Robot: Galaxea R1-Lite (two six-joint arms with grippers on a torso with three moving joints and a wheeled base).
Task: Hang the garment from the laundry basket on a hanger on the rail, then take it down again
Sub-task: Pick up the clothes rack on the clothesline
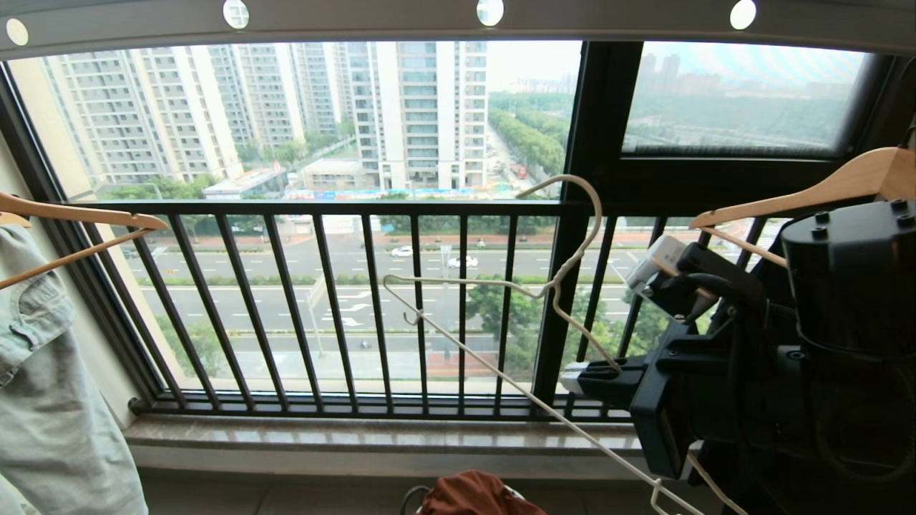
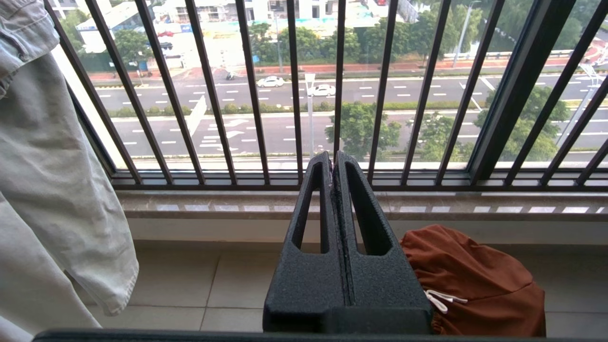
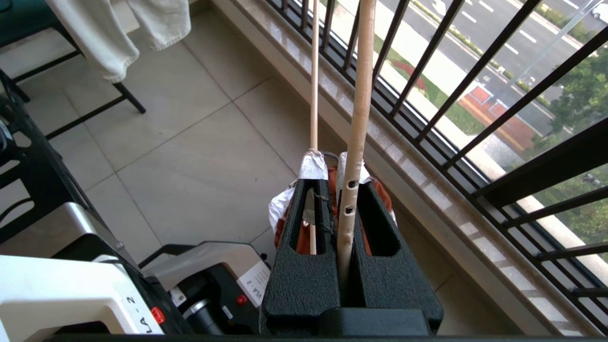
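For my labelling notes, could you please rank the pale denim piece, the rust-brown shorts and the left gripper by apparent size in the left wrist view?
1. Pale denim piece, largest, though cropped by the frame.
2. Left gripper and rust-brown shorts: roughly alike; the gripper sits nearest the camera, so I won't rank them.

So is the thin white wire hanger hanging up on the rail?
No. The thin cream-white wire hanger is off the silver holed rail, tilted, clamped in the right gripper.

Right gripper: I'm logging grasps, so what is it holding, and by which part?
The right gripper is shut on the hanger, clamping one sloping shoulder arm; the hook is free.
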